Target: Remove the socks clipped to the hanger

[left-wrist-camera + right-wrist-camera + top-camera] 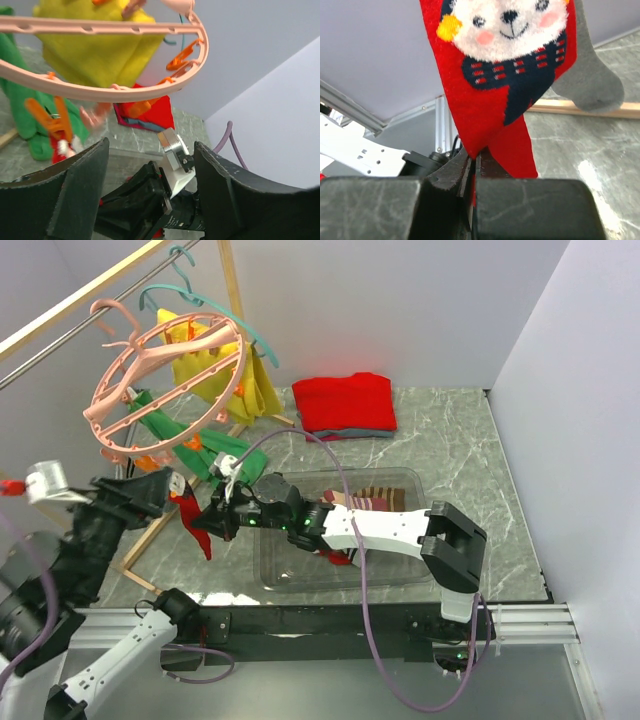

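The pink ring hanger (165, 375) hangs from a rod at the upper left; its rim crosses the top of the left wrist view (100, 90). A red sock with a white bear figure (505, 60) hangs below it (188, 512). My right gripper (475, 160) is shut on the sock's middle. A grey sock (590, 85) hangs beside it. Green socks (175, 435) are clipped to the ring (20, 100). My left gripper (150, 150) is open and empty just left of the red sock (165, 485), facing the right gripper.
A clear plastic bin (400, 480) on the table holds striped socks (375, 502). A folded red garment (345, 402) lies at the back. A yellow shirt (210, 365) on a teal coat hanger (215, 300) hangs behind the ring. A wooden rack frame (150, 530) stands at the left.
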Robot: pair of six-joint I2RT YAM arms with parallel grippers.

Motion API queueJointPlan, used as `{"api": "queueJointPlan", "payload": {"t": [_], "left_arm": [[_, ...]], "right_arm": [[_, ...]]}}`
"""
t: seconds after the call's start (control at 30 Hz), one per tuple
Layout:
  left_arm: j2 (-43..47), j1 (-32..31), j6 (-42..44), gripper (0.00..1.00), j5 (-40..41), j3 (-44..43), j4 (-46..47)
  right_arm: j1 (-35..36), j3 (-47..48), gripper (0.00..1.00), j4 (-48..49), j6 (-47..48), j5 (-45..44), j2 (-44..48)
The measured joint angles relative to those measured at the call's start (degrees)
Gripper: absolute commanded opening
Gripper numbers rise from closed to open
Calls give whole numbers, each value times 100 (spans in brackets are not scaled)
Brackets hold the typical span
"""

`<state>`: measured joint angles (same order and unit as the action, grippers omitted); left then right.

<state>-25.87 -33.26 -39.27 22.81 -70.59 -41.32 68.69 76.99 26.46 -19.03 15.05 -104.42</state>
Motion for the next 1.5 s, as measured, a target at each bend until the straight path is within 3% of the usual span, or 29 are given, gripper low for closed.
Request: {"api": "queueJointPlan", "payload": {"t": [0.07, 0.17, 0.53, 0.8, 1.2, 1.5], "left_arm": [[122, 0, 72, 85, 160, -125, -103], [256, 0, 116, 85, 455, -295, -282], [-214, 0, -560, 68, 1633, -348, -1469], [-640, 0, -846, 66, 1718, -144, -1394], [-437, 0, -841, 50, 1943, 205, -944], [35, 0, -793, 69, 2105, 599, -157]], "right_arm": [[-33, -76, 0, 7, 0, 0, 26], [-107, -170, 0, 31, -2, 4, 59], [-208, -295, 0, 15, 28, 46, 404], [-208, -433, 0, 33, 48, 50, 684], [-208, -581, 0, 7, 42, 586, 903], [-208, -588, 0, -4, 48, 1198, 970]]}}
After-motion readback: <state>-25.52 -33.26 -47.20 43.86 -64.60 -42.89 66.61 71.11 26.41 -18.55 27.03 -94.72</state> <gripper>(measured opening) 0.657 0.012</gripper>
